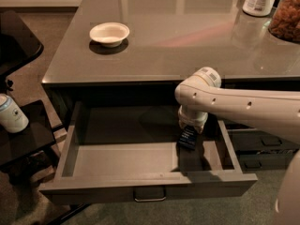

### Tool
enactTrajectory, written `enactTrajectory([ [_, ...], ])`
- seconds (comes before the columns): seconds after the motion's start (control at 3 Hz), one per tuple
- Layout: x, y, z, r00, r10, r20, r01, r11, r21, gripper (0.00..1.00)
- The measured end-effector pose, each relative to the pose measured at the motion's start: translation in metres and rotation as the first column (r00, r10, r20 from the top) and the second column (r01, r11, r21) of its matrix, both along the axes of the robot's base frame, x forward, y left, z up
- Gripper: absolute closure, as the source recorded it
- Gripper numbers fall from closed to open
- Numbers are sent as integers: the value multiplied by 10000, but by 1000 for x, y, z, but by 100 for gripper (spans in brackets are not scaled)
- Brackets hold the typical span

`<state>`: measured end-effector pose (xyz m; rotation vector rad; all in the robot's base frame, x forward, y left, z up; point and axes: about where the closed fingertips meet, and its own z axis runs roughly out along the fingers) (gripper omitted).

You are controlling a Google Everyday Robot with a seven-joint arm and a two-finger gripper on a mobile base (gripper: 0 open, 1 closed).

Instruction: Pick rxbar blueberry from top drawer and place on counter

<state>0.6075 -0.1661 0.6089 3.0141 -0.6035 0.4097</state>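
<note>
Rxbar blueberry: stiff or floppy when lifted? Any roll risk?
The rxbar blueberry looks small and flat, so probably light and unlikely to roll. It sits tilted yet straight beneath the gripper in the top drawer, so likely fairly stiff.

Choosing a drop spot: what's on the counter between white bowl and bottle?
Bare counter, camera view. Gripper is in the top drawer at the rxbar blueberry.
</note>
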Motion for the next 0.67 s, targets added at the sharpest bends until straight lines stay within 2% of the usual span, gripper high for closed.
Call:
enactTrajectory([
  [0.33,-20,-6,21,9998,82,-161,-79,9998,183,100],
  [0.67,-45,-10,57,9981,386,-486,-368,9987,365,100],
])
